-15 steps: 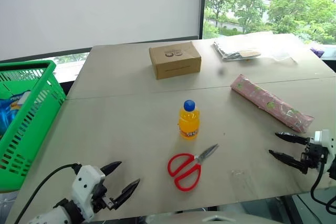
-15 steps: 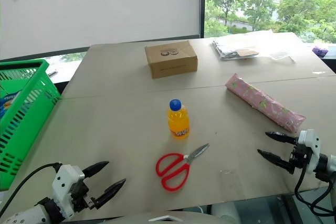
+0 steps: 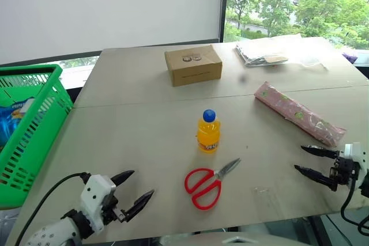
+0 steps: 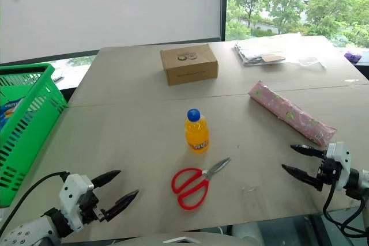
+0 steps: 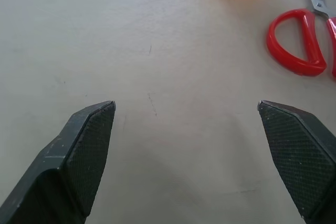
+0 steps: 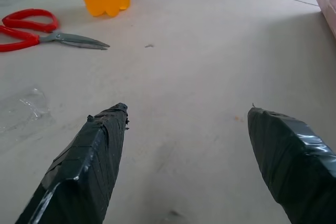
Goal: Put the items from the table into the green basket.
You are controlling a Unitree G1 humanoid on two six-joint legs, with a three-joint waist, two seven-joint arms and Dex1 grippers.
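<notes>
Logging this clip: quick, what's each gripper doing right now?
Left gripper: open, holding nothing, above the table.
Right gripper: open, holding nothing.

Pale beige-grey worktop [image 3: 144,136] with a seam across it, carrying five loose items.

At its centre stands a small orange drink bottle with a blue cap [image 3: 208,132]; red-handled scissors [image 3: 207,181] lie just beside it at 6 o'clock. A brown cardboard box [image 3: 193,65] sits at 12 o'clock, clear plastic bags [image 3: 271,53] at 1 o'clock, and a long pink patterned packet [image 3: 300,113] lies aslant at 3 o'clock.
</notes>
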